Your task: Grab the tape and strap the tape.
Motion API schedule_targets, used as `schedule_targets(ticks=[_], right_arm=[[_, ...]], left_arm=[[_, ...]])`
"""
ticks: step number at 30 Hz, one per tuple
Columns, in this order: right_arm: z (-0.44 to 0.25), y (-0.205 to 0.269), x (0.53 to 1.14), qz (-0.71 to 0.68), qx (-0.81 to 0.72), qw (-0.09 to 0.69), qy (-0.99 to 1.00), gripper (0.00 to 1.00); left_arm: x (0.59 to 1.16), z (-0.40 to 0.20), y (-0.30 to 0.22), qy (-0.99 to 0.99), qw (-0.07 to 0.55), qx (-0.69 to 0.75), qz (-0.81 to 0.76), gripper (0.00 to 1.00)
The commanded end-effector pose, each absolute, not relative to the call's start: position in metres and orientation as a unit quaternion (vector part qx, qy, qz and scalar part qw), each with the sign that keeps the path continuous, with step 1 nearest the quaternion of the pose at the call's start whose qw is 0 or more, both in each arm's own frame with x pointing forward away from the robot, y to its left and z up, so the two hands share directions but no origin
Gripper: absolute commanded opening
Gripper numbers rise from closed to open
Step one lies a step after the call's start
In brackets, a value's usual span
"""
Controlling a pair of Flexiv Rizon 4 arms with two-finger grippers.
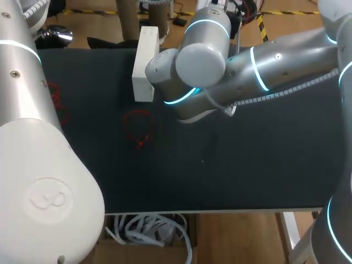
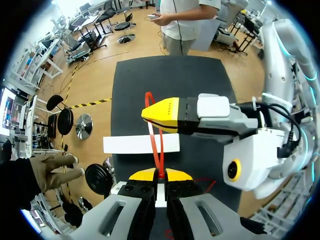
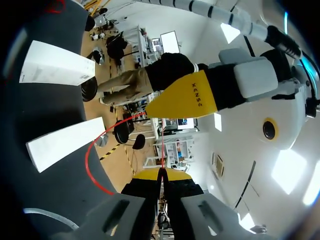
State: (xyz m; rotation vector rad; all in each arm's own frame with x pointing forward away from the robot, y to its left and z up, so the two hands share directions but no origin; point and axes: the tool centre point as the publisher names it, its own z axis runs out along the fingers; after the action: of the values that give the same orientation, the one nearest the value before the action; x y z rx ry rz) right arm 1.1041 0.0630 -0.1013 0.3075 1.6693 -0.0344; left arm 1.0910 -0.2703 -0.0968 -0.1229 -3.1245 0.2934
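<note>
Left hand on thin red tape

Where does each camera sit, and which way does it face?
Head view: above and behind, looking down at the black table; left arm, right arm show.
Left wrist view: left wrist, looking along left gripper, shut on red tape.
Right wrist view: right wrist, along right gripper, shut on it too.
Both wrist views share the tape and the opposite gripper.

Dark table, white box, red tape loops lying on it
</note>
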Motion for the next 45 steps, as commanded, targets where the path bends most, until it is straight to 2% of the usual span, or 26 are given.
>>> schedule_targets(ticks=[1, 45], right_arm=[[-0.097, 0.062, 1.107, -0.016, 0.133, 0.661, 0.738, 0.0], [-0.103, 0.068, 1.105, -0.003, 0.133, 0.664, 0.736, 0.0]], left_arm=[[1.092, -0.095, -0.271, -0.995, 0.003, -0.038, 0.09, 0.0], [1.092, -0.095, -0.271, -0.995, 0.003, -0.038, 0.09, 0.0]])
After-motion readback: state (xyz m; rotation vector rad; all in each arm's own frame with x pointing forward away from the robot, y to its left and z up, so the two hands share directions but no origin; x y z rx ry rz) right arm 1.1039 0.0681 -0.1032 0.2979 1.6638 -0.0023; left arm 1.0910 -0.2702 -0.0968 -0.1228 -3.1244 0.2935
